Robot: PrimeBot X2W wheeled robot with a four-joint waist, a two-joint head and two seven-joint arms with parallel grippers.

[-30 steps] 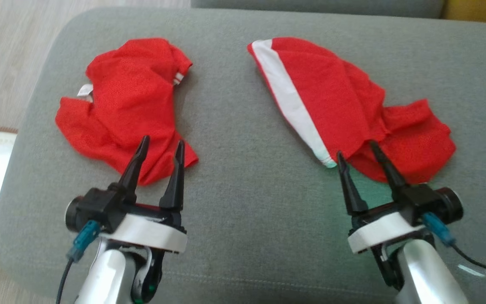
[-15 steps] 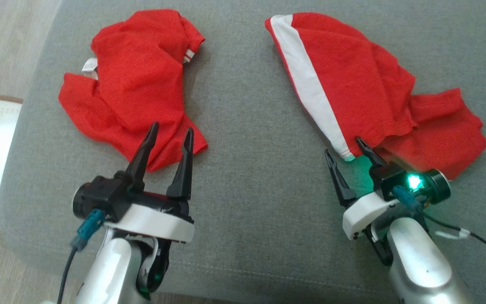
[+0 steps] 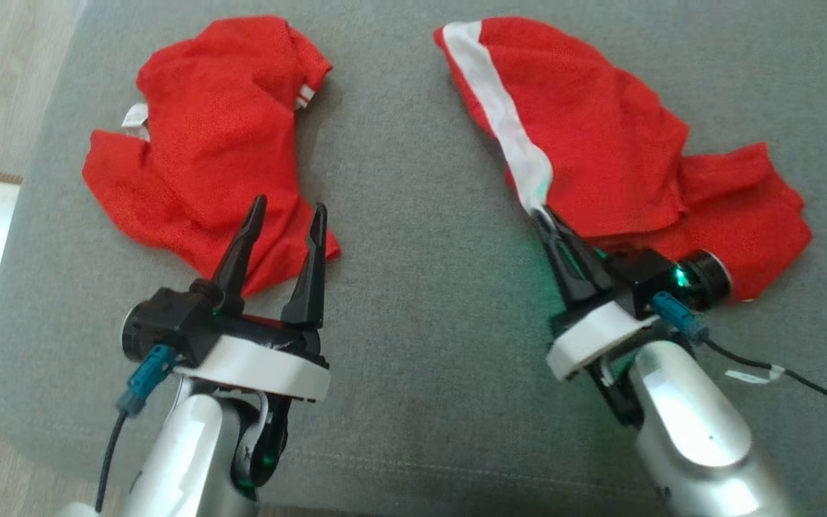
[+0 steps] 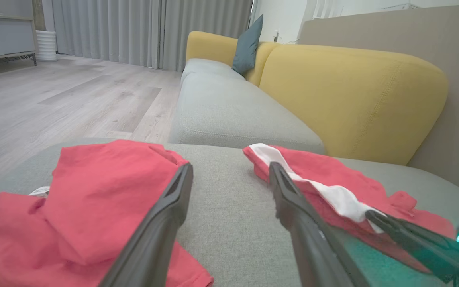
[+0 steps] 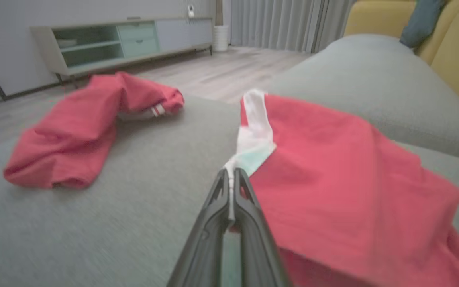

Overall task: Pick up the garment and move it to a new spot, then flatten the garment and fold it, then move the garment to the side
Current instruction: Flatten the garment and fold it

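Head view: on a grey cushion (image 3: 413, 179), the white-banded red garment (image 3: 586, 122) is pinched at its band by the right gripper (image 3: 540, 210). The left gripper (image 3: 291, 205) is held spread over a second red garment (image 3: 220, 122).
Left wrist view: wood floor (image 4: 54, 95), curtains (image 4: 134, 32) and a yellow sofa (image 4: 353, 99) are shown.
Right wrist view: a sideboard (image 5: 134, 40) is seen.

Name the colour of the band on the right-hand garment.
White band; clearest in the head view.

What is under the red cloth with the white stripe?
The grey cushion lies under the striped garment; the right gripper pinches its white stripe's near end. Anything tucked beneath the folds is covered, so I cannot tell.
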